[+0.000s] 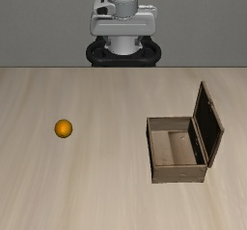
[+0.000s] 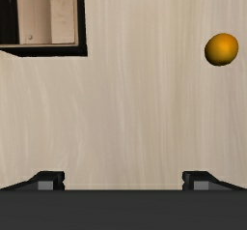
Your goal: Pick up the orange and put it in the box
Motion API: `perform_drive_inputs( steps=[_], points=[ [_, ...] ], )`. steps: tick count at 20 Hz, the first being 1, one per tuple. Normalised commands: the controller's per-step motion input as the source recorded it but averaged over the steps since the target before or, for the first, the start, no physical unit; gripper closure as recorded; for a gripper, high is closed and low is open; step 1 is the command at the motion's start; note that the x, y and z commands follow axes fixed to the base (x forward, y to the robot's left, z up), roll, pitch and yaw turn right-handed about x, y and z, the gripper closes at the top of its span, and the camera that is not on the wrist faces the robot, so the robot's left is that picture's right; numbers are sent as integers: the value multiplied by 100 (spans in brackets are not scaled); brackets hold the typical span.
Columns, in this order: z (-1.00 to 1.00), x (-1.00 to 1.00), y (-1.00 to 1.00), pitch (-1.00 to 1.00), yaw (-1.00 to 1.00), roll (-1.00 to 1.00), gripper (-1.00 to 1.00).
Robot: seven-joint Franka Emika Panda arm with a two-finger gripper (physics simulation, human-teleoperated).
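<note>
Step in hand: approach. The pick has not yet begun. The orange (image 1: 63, 129) rests on the bare counter (image 1: 106, 176), untouched. In the exterior view it lies at about 9 o'clock from the box (image 1: 177, 172) and well apart from it.

Fingers (image 2: 45, 180): spread wide, nothing between them. They hang high over the counter, between the two items, and touch neither.

Box: its lid (image 1: 208, 121) is raised and leans outward on the 3 o'clock side in the exterior view. The compartment is open from above and appears to hold nothing.

Next move, by judgement: carry the hand sideways until it is over the orange (image 2: 221, 48), then go straight down with the fingers either side of it and close. The fruit is round and may roll if a fingertip nudges it off centre, so centring matters.

Obstructions: none on the counter between orange and box. On the later carry, the upright lid is the one item to clear. The arm (image 1: 123, 21) stands at 12 o'clock, behind the counter.
</note>
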Motion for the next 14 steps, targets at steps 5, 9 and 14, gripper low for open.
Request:
perform_drive_inputs(
  steps=[5,9,14],
  points=[
    [0,0,-100,0,0,0,-100],
    [0,0,-100,0,0,0,-100],
    [0,0,-100,0,0,0,-100]
  ],
)
